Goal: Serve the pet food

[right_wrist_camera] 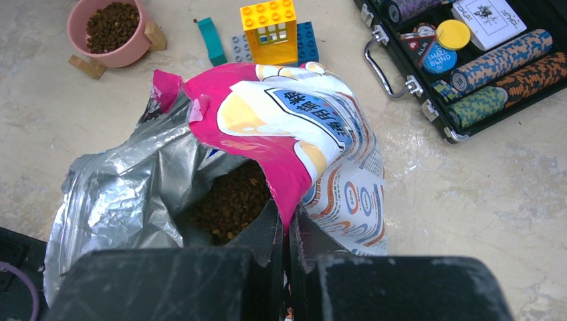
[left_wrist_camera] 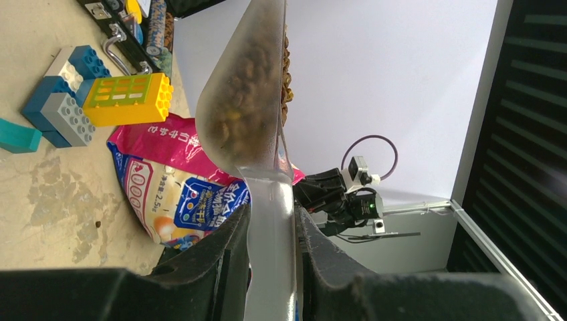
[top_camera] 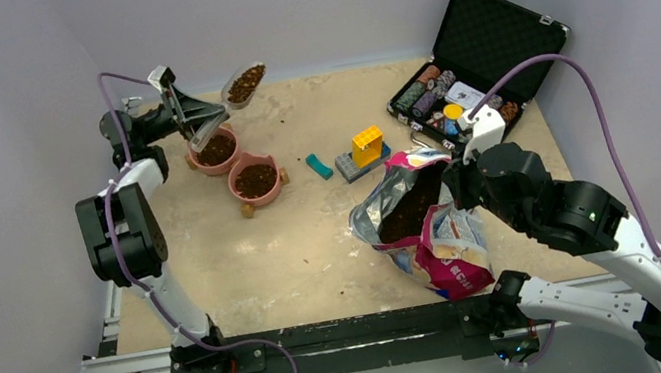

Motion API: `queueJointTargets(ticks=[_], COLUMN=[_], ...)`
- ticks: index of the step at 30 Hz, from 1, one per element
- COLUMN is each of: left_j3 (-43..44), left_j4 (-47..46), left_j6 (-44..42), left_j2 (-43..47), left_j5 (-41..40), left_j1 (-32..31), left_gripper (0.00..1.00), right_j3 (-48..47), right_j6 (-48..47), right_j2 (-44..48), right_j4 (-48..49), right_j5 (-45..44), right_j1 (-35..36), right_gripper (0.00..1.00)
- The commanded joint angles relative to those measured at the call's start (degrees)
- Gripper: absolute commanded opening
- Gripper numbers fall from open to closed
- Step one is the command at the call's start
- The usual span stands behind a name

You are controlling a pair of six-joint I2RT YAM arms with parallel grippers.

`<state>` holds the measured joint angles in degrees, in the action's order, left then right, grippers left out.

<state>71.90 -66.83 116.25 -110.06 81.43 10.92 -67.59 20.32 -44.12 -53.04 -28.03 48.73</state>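
My left gripper [top_camera: 193, 118] is shut on the handle of a clear plastic scoop [top_camera: 244, 84] full of brown kibble [left_wrist_camera: 251, 73], held in the air behind and to the right of the two pink bowls. The back bowl [top_camera: 215, 150] and the front bowl [top_camera: 255, 180] both hold kibble. My right gripper [right_wrist_camera: 287, 231] is shut on the pink rim of the pet food bag [right_wrist_camera: 294, 144], keeping its mouth open; dark kibble [right_wrist_camera: 231, 200] shows inside. The bag [top_camera: 424, 222] lies right of centre on the table.
An open black case [top_camera: 478, 60] with poker chips stands at the back right. A yellow brick on grey and blue bricks [top_camera: 363, 153] and a teal block [top_camera: 318, 165] lie between the bowls and the case. Walls close in left, back and right.
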Motion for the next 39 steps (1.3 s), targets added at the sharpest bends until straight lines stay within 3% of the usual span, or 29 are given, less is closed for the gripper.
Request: queueJointTargets(ticks=[1,9,18,25,32,39], left_j3=[0.9,-3.7,-7.5,-9.5,-9.3,-10.7], left_j4=[-9.3,-5.8,22.4,13.0,25.7,25.3], left_j6=[1.9,-2.9,-27.1,-21.3,-32.0,-33.3], left_j2=[-0.8,0.6,7.9,4.7,5.3,3.2], left_j5=[-0.1,-1.8,-4.4,-5.1,-5.3,-5.6], left_j1=[1.8,5.8,6.5,7.8,10.8,12.6], left_gripper=[0.00,0.00,0.00,0.00,0.00,0.00], right_j3=[-2.7,-1.8,-0.2,0.7,1.0,0.6], right_j6=[-0.5,-0.5,-0.8,-0.7,-0.2,-0.3], right_j2=[-0.4,0.0,1.4,3.0,3.3,2.7], right_j4=[1.0,1.2,1.7,1.5,1.2,1.2], right_j5=[-0.1,0.9,1.7,1.4,1.2,1.2], right_j1=[0.1,0.1,0.1,0.1,0.1,0.2], right_gripper=[0.00,0.00,0.00,0.00,0.00,0.00])
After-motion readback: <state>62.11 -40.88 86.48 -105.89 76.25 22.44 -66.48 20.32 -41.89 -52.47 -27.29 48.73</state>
